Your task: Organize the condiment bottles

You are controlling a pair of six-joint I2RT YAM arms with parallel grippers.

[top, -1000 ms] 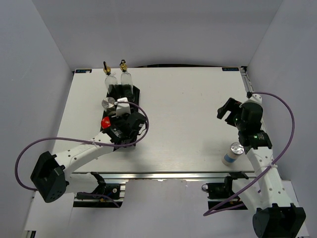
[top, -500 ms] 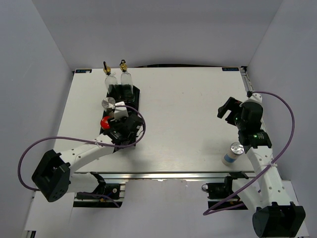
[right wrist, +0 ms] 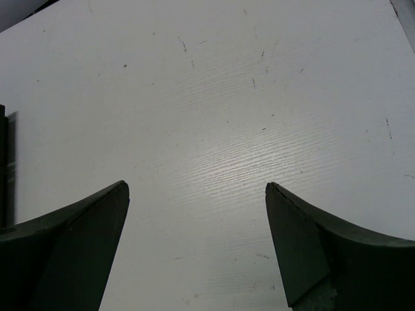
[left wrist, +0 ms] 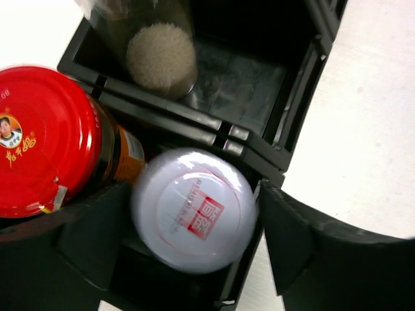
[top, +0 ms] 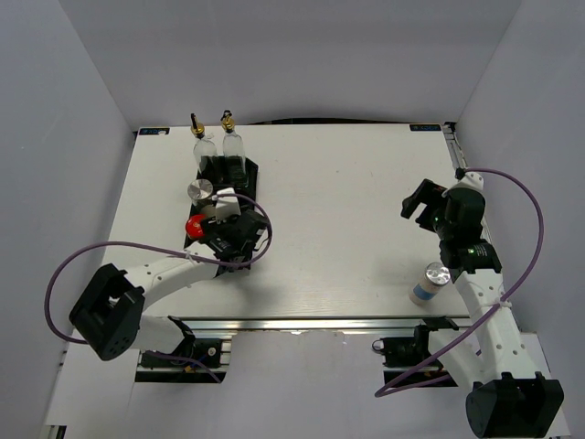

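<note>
White-lidded and with a red square label on top, the red-label shaker [left wrist: 192, 219] stands directly between the fingers of the left gripper [left wrist: 194, 194]. The jaws are loose around it: a thin gap shows at the right finger, while on the left side it is not clear if finger and lid touch. The shaker sits in a near compartment of the black tray [left wrist: 295, 97], touching the red-capped jar [left wrist: 45, 139] on its left. The beige shaker [left wrist: 162, 58] is in the compartment just beyond them. Two clear glass bottles [top: 218, 146] stand at the far end of the tray. The right gripper [right wrist: 194, 253] is spread wide over the bare table [top: 347, 210] and holds nothing. The blue-white shaker [top: 428, 283] stands on the table near the right arm, well apart from the tray.
</note>
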